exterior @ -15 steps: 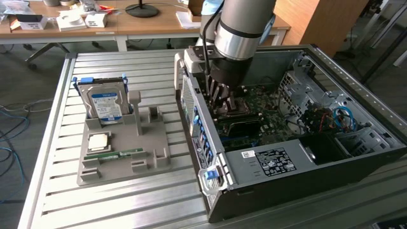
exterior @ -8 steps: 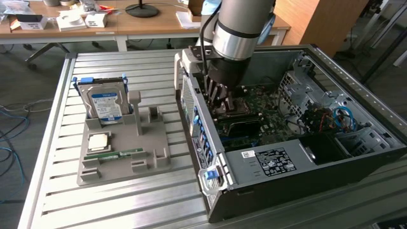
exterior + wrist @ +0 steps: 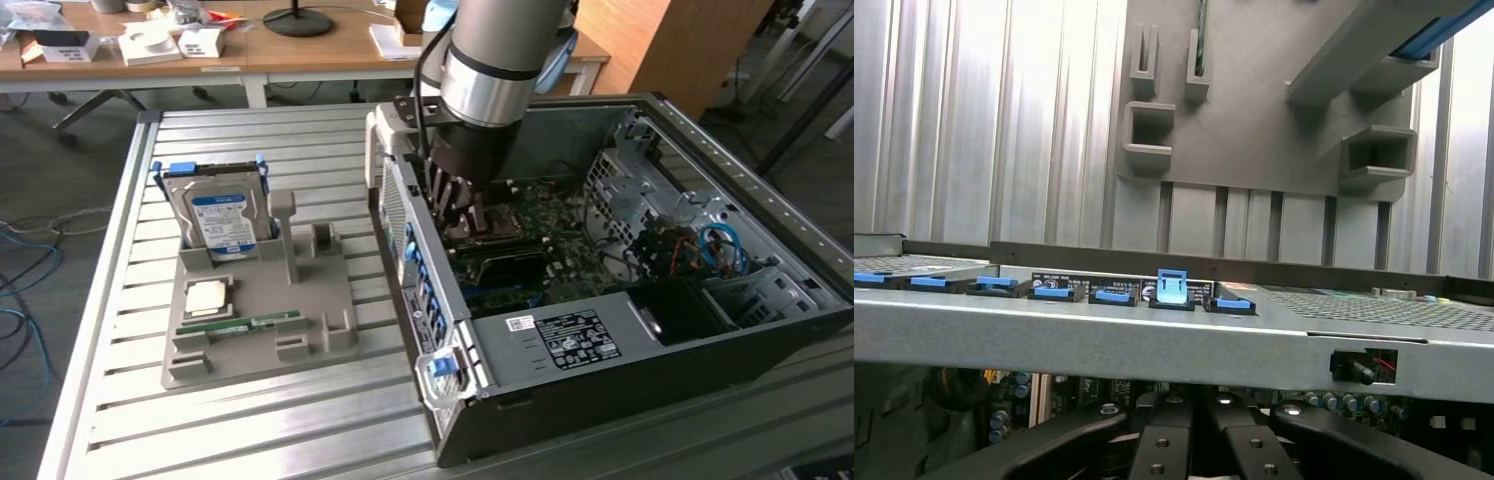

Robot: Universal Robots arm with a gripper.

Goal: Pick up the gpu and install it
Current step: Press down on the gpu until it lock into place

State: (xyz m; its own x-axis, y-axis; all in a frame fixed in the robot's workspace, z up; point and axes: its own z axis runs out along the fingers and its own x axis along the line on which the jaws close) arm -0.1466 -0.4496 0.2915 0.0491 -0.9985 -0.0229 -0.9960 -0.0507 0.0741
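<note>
Gripper (image 3: 451, 205) shut inside computer case (image 3: 747, 330); gpu's orientation cannot be told.

Blue-labelled silver hard drive (image 3: 220, 220) — grey holder (image 3: 254, 335)

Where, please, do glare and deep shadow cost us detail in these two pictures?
Exterior view: the ribbed metal table washes pale towards the exterior view's left, while the open grey computer case is dark around the black power supply bay. Wrist view: the table slats glare near white, the case's grey metal edge is evenly lit, and the black gripper sits in shadow below it.
</note>
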